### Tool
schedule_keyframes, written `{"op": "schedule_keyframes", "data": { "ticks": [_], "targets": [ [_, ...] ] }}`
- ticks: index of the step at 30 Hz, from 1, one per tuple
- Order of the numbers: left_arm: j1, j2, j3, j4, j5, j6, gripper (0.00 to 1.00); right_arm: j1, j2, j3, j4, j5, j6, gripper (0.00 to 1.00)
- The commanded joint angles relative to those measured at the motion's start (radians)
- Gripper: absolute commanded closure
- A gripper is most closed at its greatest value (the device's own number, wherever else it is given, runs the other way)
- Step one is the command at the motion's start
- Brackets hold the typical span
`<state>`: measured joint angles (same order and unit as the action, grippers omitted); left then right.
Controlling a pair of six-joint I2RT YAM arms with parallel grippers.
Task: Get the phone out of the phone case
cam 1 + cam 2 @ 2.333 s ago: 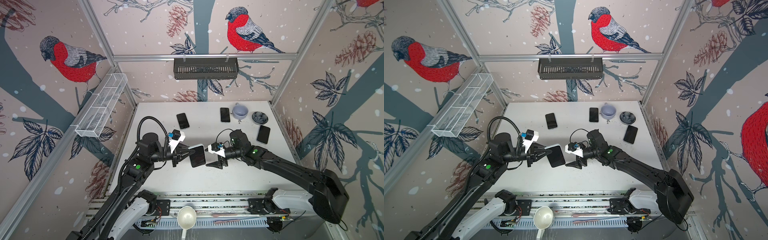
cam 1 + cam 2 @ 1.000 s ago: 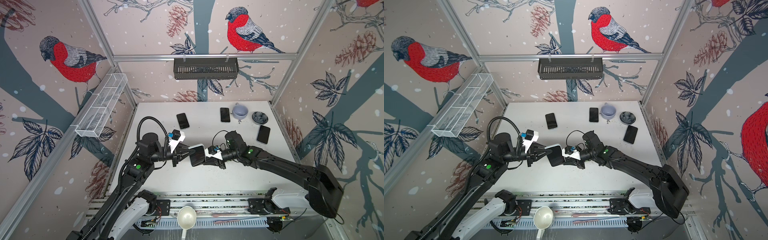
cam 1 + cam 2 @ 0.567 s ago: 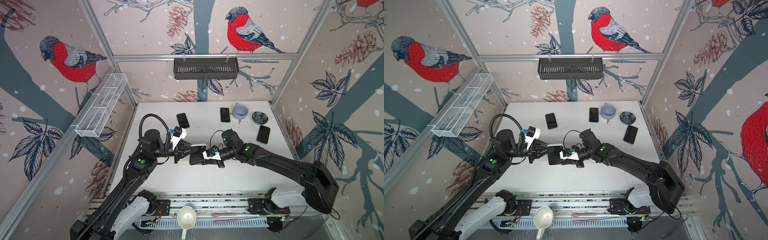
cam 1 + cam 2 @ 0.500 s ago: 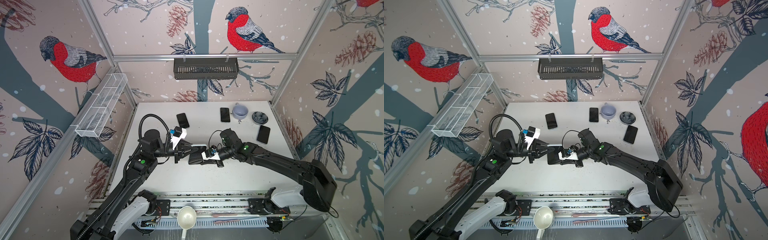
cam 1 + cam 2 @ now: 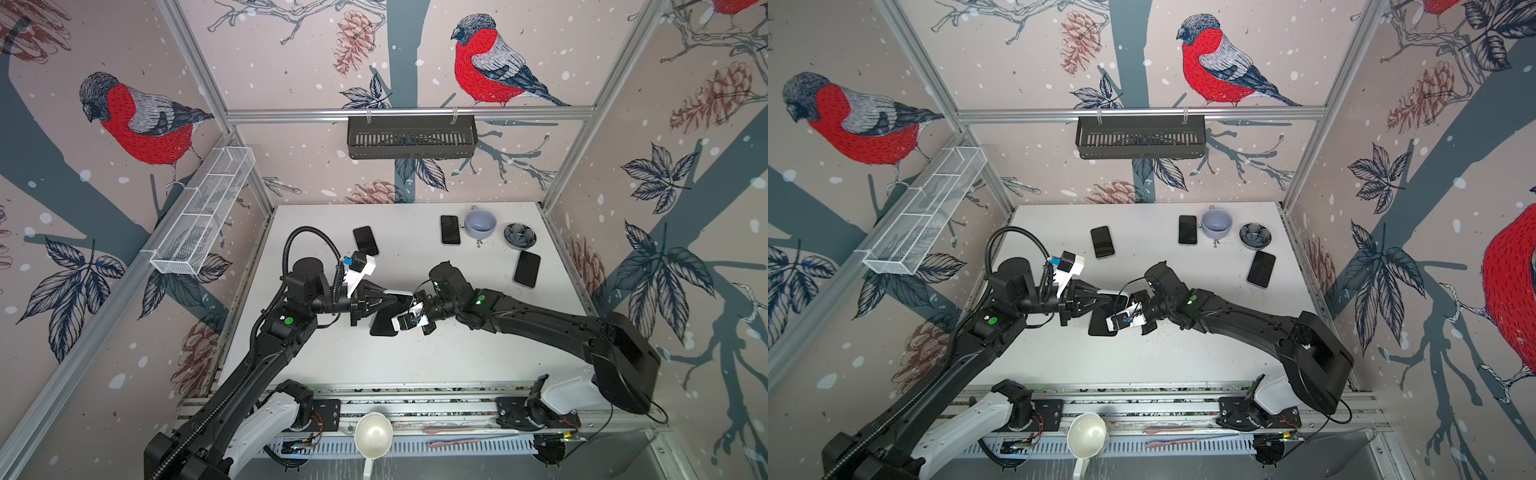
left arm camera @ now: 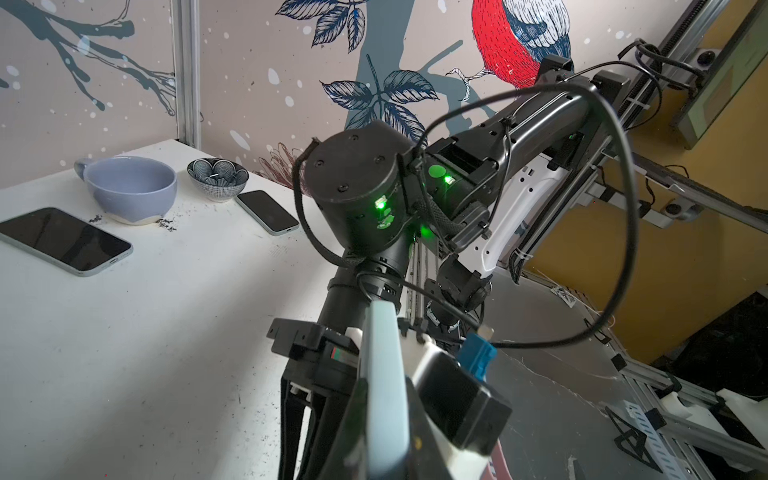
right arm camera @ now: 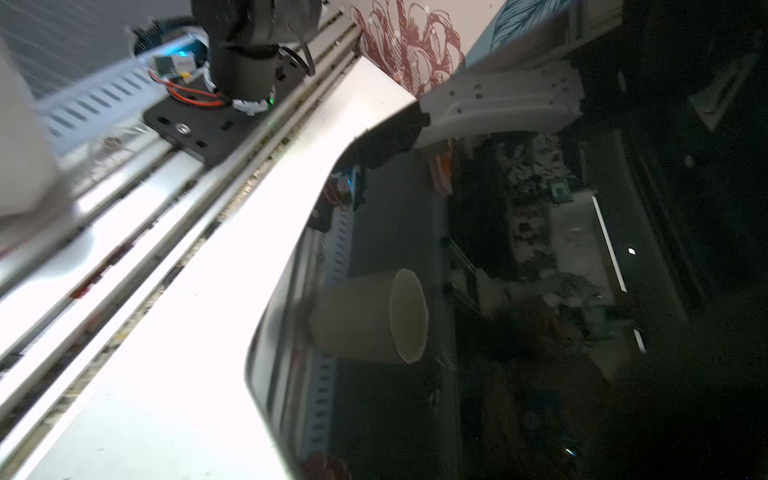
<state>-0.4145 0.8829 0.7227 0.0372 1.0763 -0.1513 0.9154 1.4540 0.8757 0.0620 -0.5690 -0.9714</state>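
My 2 arms meet over the middle of the worktop (image 5: 457, 357), with the phone (image 5: 381, 323) between them, tilted and dark side up in both top views. My left jaws are pressed together on the pale-blue phone case (image 6: 384, 374), pinching its edge, as my left wrist view shows up close. My right jaws are closed as well, nipping the phone from the opposite side. Its glossy dark screen fills most of my right wrist view. I cannot tell whether the phone has come loose from the case.

3 other phones lie flat on the worktop: 1 toward the far left (image 5: 365, 240), 1 at the far edge (image 5: 450, 229) just beside a lavender cup (image 5: 480, 222), and 1 near the right edge (image 5: 527, 269). A small patterned bowl (image 5: 519, 235) sits near the cup.
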Motion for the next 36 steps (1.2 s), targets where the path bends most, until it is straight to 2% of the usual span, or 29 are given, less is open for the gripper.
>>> {"op": "schedule_keyframes", "data": {
  "ticks": [1, 5, 8, 9, 14, 17, 21, 25, 27, 31, 36],
  "targets": [
    [-0.003, -0.002, 0.002, 0.086, 0.062, -0.051, 1.0, 0.038, -0.008, -0.039, 0.198, 0.248, -0.019, 0.94],
    [0.0, -0.018, 0.002, 0.074, 0.026, -0.057, 1.0, 0.048, -0.063, -0.113, 0.297, 0.299, 0.079, 0.73],
    [0.01, -0.046, -0.003, 0.1, -0.053, -0.111, 1.0, 0.046, -0.117, -0.187, 0.367, 0.346, 0.168, 0.5],
    [0.01, -0.057, -0.008, 0.134, -0.075, -0.142, 1.0, 0.044, -0.135, -0.207, 0.372, 0.359, 0.2, 0.46],
    [0.01, -0.07, -0.002, 0.279, -0.173, -0.327, 1.0, 0.03, -0.267, -0.317, 0.438, 0.418, 0.405, 0.38],
    [0.011, -0.079, -0.01, 0.353, -0.261, -0.449, 1.0, 0.014, -0.368, -0.385, 0.495, 0.481, 0.581, 0.32],
    [0.011, -0.072, -0.036, 0.502, -0.336, -0.66, 1.0, -0.044, -0.53, -0.473, 0.54, 0.532, 0.878, 0.15],
    [0.01, -0.032, -0.079, 0.605, -0.429, -0.895, 1.0, -0.108, -0.645, -0.458, 0.408, 0.529, 1.188, 0.09],
    [0.01, -0.014, -0.124, 0.742, -0.455, -1.002, 1.0, -0.149, -0.654, -0.421, 0.318, 0.492, 1.332, 0.09],
    [0.01, 0.02, -0.186, 0.866, -0.53, -1.193, 1.0, -0.221, -0.628, -0.348, 0.178, 0.304, 1.518, 0.1],
    [0.008, 0.066, -0.27, 1.074, -0.578, -1.361, 1.0, -0.227, -0.624, -0.43, 0.384, 0.116, 1.716, 0.11]
  ]
}}
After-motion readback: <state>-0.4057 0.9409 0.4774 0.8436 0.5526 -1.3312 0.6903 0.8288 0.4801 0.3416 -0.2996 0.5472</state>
